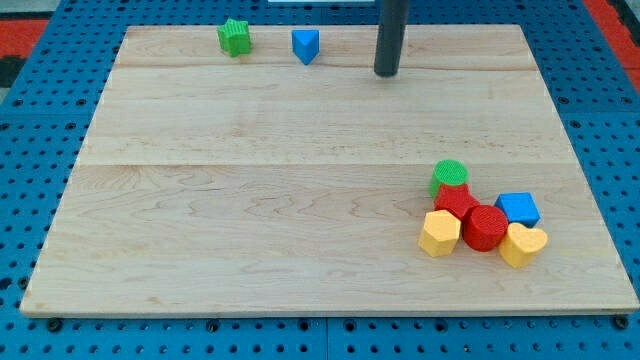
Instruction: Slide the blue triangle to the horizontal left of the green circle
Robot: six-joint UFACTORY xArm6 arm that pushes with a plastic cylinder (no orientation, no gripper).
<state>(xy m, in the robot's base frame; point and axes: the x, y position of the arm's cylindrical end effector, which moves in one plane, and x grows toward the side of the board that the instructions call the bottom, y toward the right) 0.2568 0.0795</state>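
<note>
The blue triangle [306, 45] lies near the view's top, left of centre. The green circle [449, 174] sits at the lower right, at the top of a cluster of blocks. My tip [386, 73] is on the board near the top, to the right of the blue triangle and apart from it, far above the green circle.
A green star [234, 37] lies left of the blue triangle. Below the green circle sit a red block [456, 201], a red cylinder [485, 227], a blue cube [518, 209], a yellow hexagon [439, 233] and a yellow heart [523, 244]. The wooden board [250, 200] rests on a blue pegboard.
</note>
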